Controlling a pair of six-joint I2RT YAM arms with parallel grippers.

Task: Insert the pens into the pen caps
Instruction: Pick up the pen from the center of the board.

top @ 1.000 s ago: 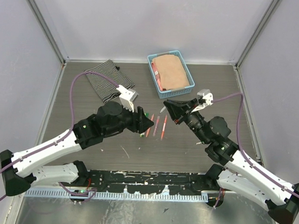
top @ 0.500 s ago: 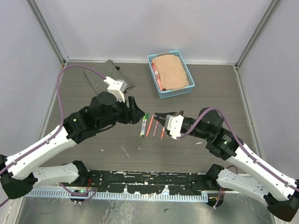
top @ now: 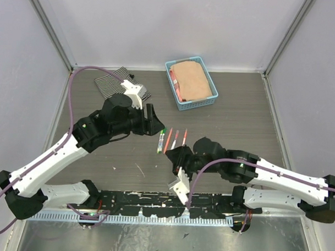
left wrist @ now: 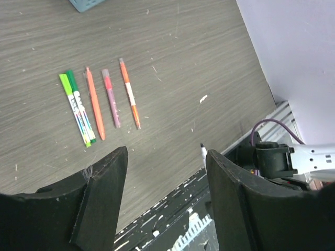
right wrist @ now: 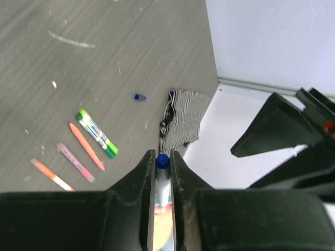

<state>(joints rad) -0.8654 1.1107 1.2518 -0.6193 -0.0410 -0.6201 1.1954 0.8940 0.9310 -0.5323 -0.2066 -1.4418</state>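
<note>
While your left gripper (left wrist: 167, 154) hangs wide open beside the pens (left wrist: 99, 107), your right gripper (right wrist: 161, 154) clamps a blue-ended pen (right wrist: 162, 162).
They lie in a row mid-table; a blue cap (right wrist: 139, 97) sits by the striped cloth (right wrist: 180, 123), with the basket (top: 197, 104) at the far edge.

The fingers (right wrist: 137, 183) of the right gripper (right wrist: 162, 155) hide most of the pen (right wrist: 163, 163); the basket (left wrist: 86, 4) at the table's (left wrist: 209, 63) far edge is in full view.

Bright even overhead light, soft shadows, sharp focus
</note>
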